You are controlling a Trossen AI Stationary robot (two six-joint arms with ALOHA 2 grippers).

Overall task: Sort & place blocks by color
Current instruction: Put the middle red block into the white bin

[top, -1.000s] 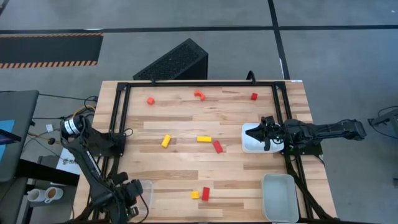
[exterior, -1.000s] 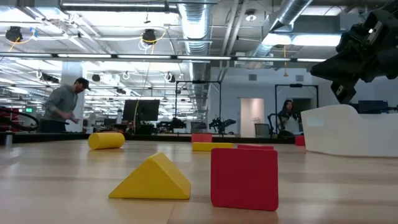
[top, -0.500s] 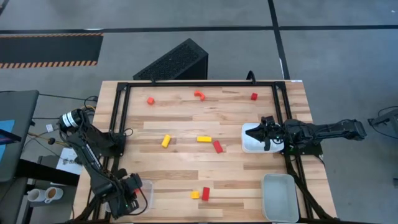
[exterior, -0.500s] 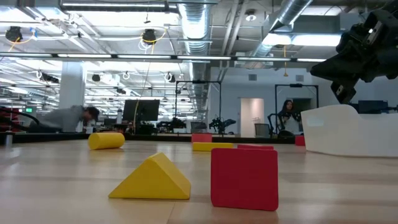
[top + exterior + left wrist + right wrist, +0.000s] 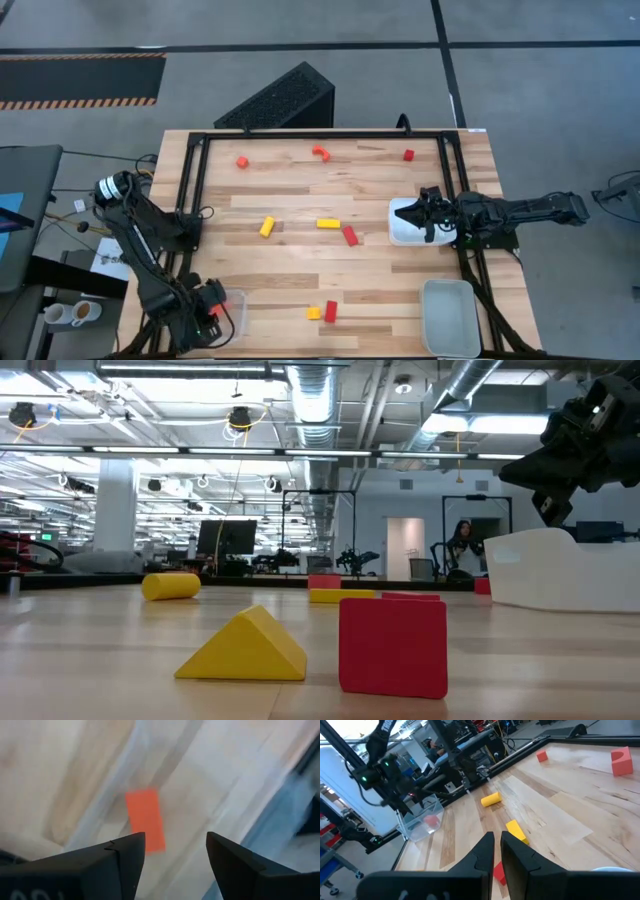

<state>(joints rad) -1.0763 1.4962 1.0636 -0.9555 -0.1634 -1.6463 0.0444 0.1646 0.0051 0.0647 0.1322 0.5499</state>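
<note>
My left gripper is open and hovers over the clear tray at the table's near left corner. Straight below it, an orange-red block lies flat in that tray and touches neither finger. The same block shows in the right wrist view. My right gripper is shut and empty above the white tray at the right edge. Loose on the wood lie a red cube, an orange arch, another red cube, a yellow cylinder, a yellow bar, a red bar, a yellow wedge and a red block.
A grey tray sits at the near right corner. A black frame rail runs along the far edge and down both sides of the table. Bare wood lies between the clear tray and the yellow wedge.
My left arm has swung its gripper a little toward the far edge over the clear tray, and the orange-red block now shows in that tray. My right arm has kept still. A person in the room behind has passed out of sight.
</note>
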